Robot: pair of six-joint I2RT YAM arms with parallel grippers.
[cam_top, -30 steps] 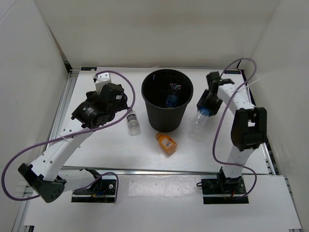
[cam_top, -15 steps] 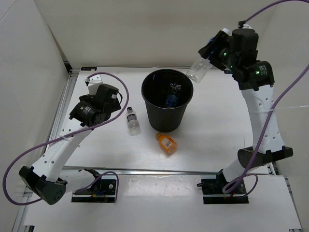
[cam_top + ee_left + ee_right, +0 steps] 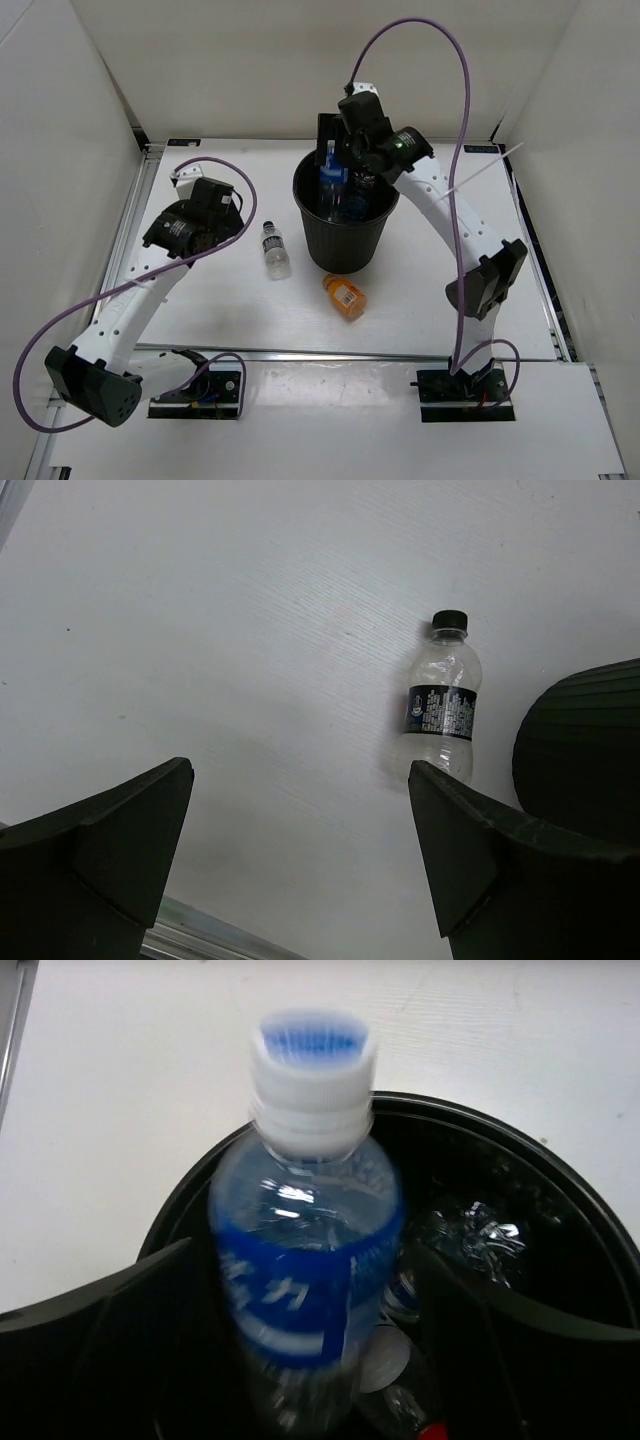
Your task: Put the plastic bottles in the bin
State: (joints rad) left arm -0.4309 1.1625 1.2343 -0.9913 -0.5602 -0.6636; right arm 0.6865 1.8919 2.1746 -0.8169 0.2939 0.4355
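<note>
The right gripper [image 3: 300, 1248] is wide open above the bin [image 3: 345, 245]. A blue-labelled bottle [image 3: 305, 1210], blurred, stands cap up between its fingers. The left gripper [image 3: 300, 770] is wide open and empty, near the dark-labelled bottle [image 3: 440, 720] lying on the table [image 3: 200, 630].

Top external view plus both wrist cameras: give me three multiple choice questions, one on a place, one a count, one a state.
1. Where is the orange bottle? A. In the bin. B. Between the left gripper's fingers. C. On the table, at the bin's near side.
2. How many bottles lie on the table outside the bin? A. One. B. Two. C. Four.
3. The left gripper is: A. Open, holding nothing. B. Shut on the black-capped bottle. C. Shut on the bin's rim.
Answers: 1 C, beside the bin's base; 2 B, the orange and the black-capped; 3 A, fingers apart, nothing between them.
</note>
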